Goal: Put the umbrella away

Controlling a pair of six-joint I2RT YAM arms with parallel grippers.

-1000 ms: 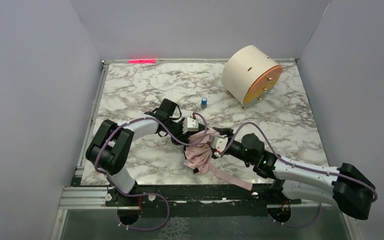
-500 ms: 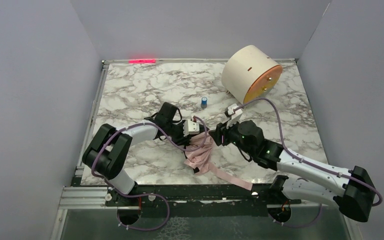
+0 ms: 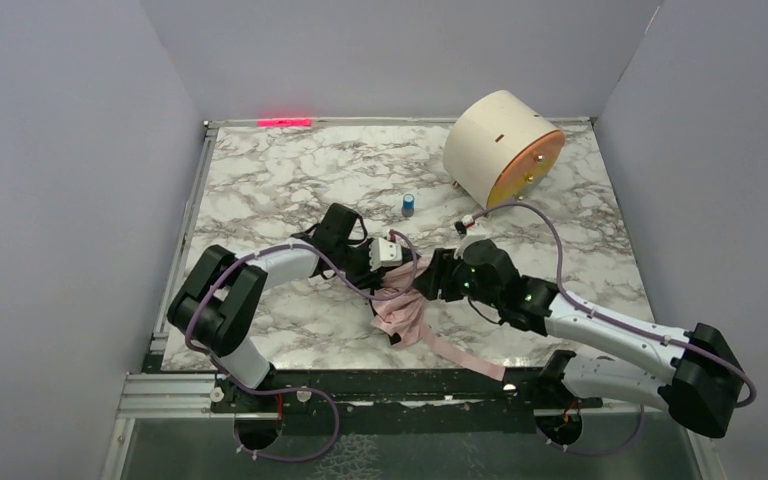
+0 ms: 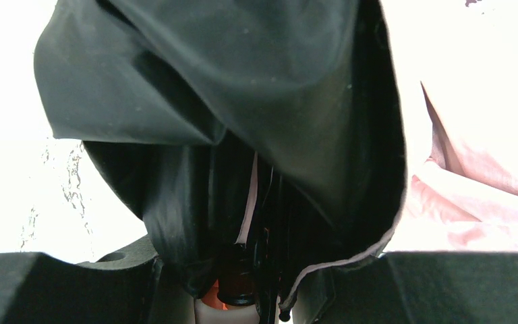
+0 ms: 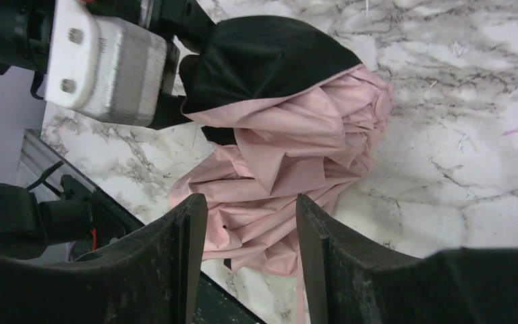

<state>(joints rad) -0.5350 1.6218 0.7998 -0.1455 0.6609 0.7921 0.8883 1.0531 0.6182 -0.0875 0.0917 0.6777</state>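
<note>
On the marble table (image 3: 260, 170) we see a cream drum (image 3: 500, 148) well beyond the right gripper (image 5: 251, 202), the crumpled pink umbrella (image 5: 290, 155) right under its spread, empty fingers, and a small blue cylinder (image 3: 409, 204) just past the left gripper (image 3: 398, 270). That one clamps the umbrella's black-lined end, whose folds fill its camera and hide its fingertips.

Umbrella (image 3: 401, 316) front centre; drum (image 3: 496, 146) behind it, rightward.
</note>
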